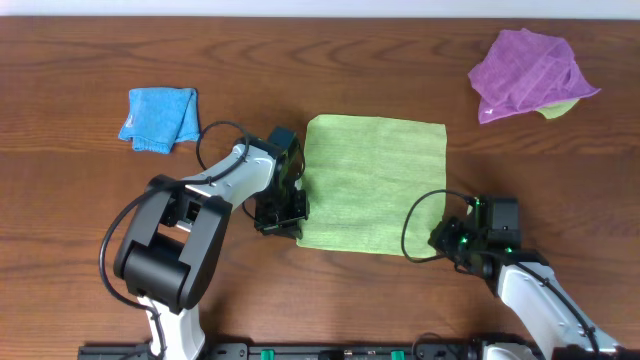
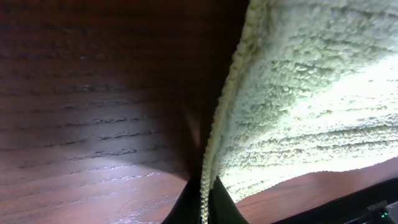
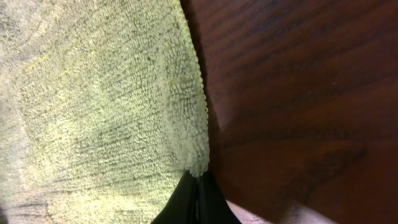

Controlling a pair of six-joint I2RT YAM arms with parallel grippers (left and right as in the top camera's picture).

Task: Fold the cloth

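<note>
Left hand: my left hand [image 1: 284,218] sits at the cloth's near-left corner. Its fingers [image 2: 225,210] are pressed together, with the hem caught between them.
Right hand: my right hand [image 1: 441,240] is at the near-right corner. In its wrist view the dark fingers [image 3: 177,206] meet on the very tip of the corner, so it is clamped on the fabric too.
Cloth: the cloth [image 1: 375,185] is lime-green and lies spread out as a rough square in the middle of the surface, between my two arms. Its far edge is straight and the near edge slants a little.
Cloth up close: looped terry pile with a stitched hem. From the left wrist camera the hem runs down into the pinch, with dark shadow beside it.
Surface: the surface [image 1: 80,60] is dark brown wood with visible grain.
Blue cloth: the blue cloth [image 1: 160,118] is folded at the far left, well apart from the green one.
Purple cloth: the purple cloth [image 1: 530,68] is crumpled at the far right corner — a scrap of yellow-green peeks out from under its near edge.
Cables: a black cable loops beside each wrist.
</note>
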